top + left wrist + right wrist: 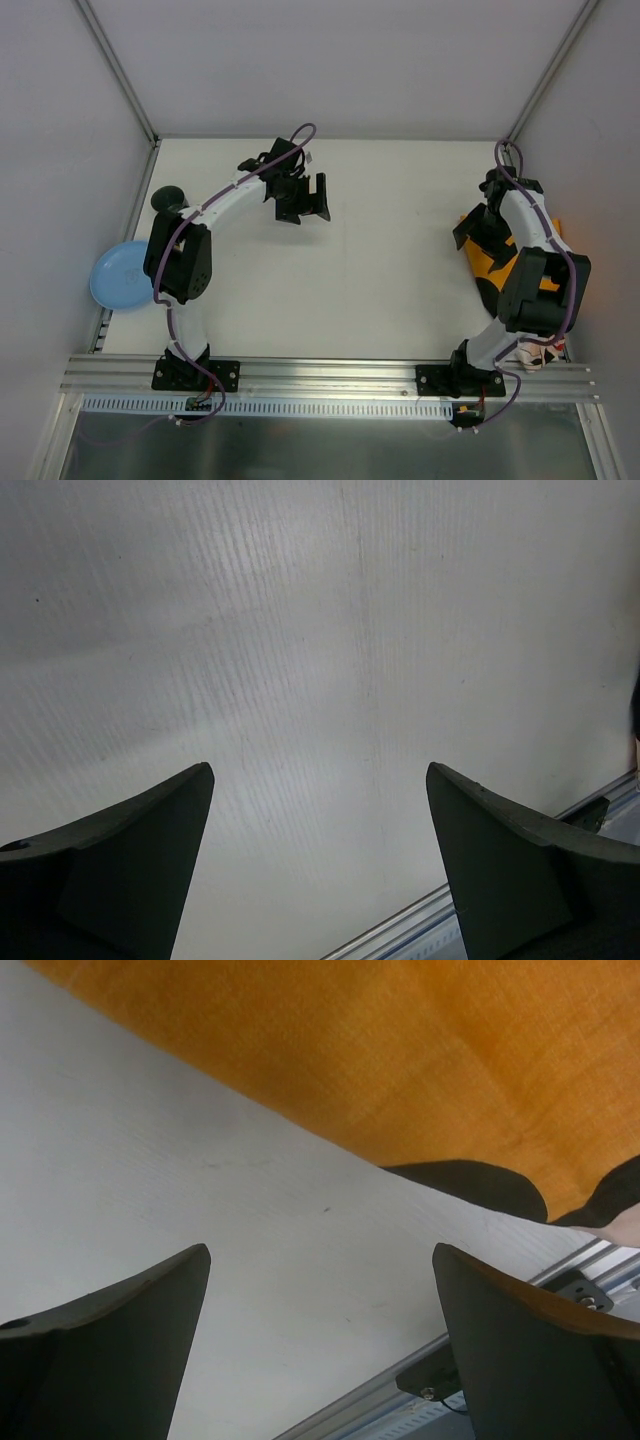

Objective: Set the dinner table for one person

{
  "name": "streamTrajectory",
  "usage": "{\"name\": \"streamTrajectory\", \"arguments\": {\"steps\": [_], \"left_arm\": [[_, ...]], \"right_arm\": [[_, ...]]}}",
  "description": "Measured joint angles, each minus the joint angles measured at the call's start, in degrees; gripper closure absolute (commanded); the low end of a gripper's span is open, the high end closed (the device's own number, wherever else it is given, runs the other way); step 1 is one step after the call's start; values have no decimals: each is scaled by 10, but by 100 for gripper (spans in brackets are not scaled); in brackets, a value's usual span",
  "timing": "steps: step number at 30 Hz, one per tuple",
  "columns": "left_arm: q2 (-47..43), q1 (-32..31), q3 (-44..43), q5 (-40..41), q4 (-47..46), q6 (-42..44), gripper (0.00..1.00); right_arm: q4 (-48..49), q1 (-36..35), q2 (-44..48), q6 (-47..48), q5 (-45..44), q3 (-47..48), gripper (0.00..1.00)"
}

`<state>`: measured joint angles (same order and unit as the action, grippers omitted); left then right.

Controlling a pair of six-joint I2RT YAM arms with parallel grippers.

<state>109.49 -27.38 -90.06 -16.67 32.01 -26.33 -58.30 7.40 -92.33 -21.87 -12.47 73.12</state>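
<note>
Both grippers are released, jaws wide, holding nothing. Your left gripper [303, 200] hangs over the far middle of the table [380, 290], which spreads white under both arms. Your right gripper [320, 1260] hovers just beside the placemat [400, 1070], near the right wall.

The mat looks like the first piece to place. Bring the right gripper down over the orange edge nearest it and pinch only cloth. Then drag it low toward the middle so it lies flat. Mind that your right arm covers part of the mat from above. The plate [120, 275] sits at the left edge.
</note>
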Motion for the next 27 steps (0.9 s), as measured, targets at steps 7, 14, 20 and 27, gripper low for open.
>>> {"name": "streamTrajectory", "arguments": {"steps": [7, 14, 20, 27], "left_arm": [[0, 0, 0, -3, 0, -1, 12], [-22, 0, 30, -3, 1, -2, 13], [-28, 0, 43, -2, 1, -2, 14], [-32, 0, 49, 5, 2, -2, 14]], "right_arm": [[35, 61, -54, 0, 15, 15, 11], [61, 108, -81, 11, 22, 15, 65], [75, 110, -103, 16, 37, 15, 99], [82, 97, -113, 17, 48, 15, 9]]}}
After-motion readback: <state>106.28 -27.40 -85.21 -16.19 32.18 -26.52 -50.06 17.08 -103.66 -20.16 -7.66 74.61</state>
